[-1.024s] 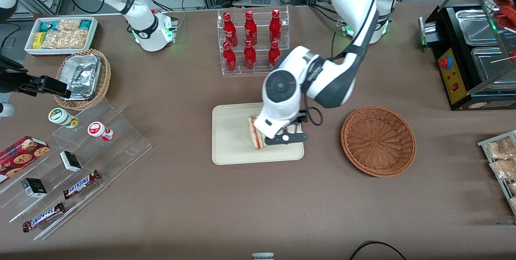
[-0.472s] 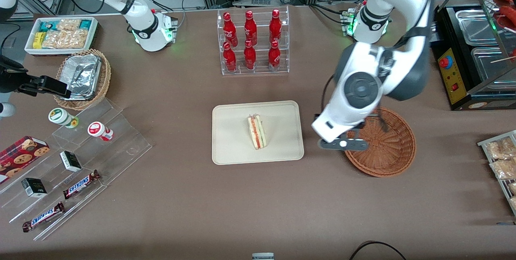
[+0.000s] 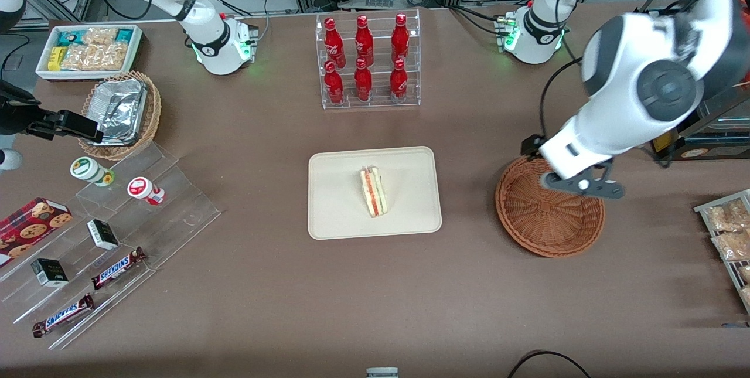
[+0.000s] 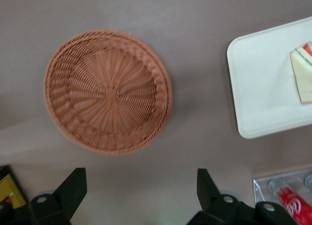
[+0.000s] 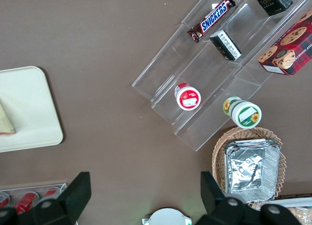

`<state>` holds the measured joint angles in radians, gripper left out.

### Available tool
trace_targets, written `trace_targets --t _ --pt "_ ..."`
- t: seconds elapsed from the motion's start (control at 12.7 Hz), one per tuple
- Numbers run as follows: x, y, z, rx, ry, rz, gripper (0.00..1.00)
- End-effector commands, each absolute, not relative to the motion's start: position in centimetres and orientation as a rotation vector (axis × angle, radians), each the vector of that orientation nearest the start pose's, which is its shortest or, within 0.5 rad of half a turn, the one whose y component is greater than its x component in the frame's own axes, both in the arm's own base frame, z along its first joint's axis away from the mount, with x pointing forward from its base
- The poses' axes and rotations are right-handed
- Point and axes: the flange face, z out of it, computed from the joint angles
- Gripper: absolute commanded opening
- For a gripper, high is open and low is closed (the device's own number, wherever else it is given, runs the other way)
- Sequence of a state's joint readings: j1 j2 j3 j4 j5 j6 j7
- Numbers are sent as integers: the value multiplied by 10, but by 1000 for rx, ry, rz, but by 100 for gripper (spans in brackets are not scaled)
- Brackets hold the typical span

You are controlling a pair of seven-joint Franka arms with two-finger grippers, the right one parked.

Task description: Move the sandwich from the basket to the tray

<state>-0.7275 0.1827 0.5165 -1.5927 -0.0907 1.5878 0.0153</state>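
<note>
The sandwich point(image 3: 373, 192) lies on the tray point(image 3: 334, 214), about in its middle, standing on one long edge with the filling stripes showing. Nothing touches it. Toward the working arm's end of the surface point(image 3: 375, 296) sits the basket point(image 3: 542, 225), well apart from the tray, and it has nothing inside. Above the basket's rim hangs the pincer point(image 3: 581, 186); in the wrist view its two fingers point(image 4: 72, 188) stand wide apart with nothing between them, so it is released and carries nothing.

I judge the task to be done, since the sandwich is out of the basket and on the tray. Little can go wrong now. The wedge balances on a narrow edge, so a shake of the surface could tip it flat, though it would likely land inside the tray. The pincer is high over the basket; if the arm moves sideways without rising, it should not catch the rim or drag the basket
</note>
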Motion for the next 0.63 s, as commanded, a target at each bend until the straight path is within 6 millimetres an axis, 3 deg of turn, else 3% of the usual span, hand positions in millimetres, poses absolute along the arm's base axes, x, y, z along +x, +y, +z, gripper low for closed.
trace_targets --t 0.0,0.16,0.47,0.55 --pt "551 -141 545 -3043 380 282 100" --pt "543 -132 562 -3058 379 277 100" --pt "538 -130 570 -3067 385 267 100" --pt "542 -113 569 -3077 337 271 100"
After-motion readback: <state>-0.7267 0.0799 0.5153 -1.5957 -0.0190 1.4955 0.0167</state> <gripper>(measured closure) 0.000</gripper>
